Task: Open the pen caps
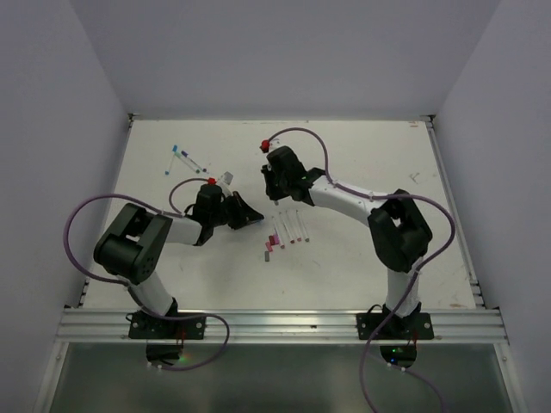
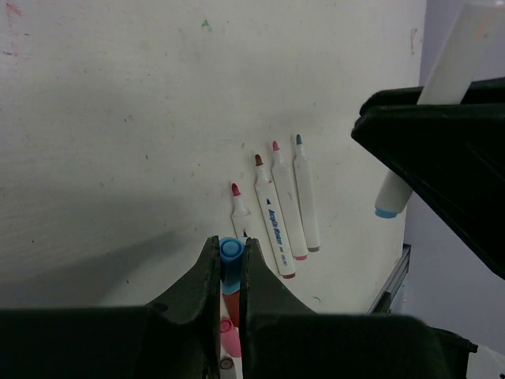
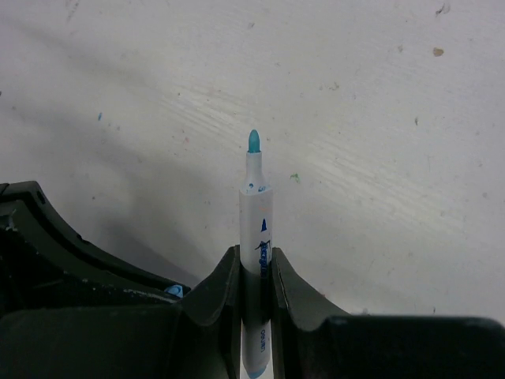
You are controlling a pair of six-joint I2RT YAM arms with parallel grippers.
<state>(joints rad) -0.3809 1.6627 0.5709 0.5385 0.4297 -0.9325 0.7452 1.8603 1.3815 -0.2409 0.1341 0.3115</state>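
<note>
My left gripper [image 2: 230, 243] is shut on a blue pen cap [image 2: 230, 264], held just above the table. Under its fingers lie a red cap [image 2: 230, 306] and a pink cap [image 2: 231, 338]. Several uncapped white pens [image 2: 278, 213] lie side by side beyond them. My right gripper [image 3: 256, 257] is shut on a white pen [image 3: 255, 221] whose teal tip is bare and points away. From above, the left gripper [image 1: 256, 217] and right gripper [image 1: 274, 196] hang close together over the pens [image 1: 290, 227] and loose caps [image 1: 270, 246].
Two blue-ended pens [image 1: 184, 158] lie at the far left of the table. White walls close in three sides. An aluminium rail [image 1: 284, 325] runs along the near edge.
</note>
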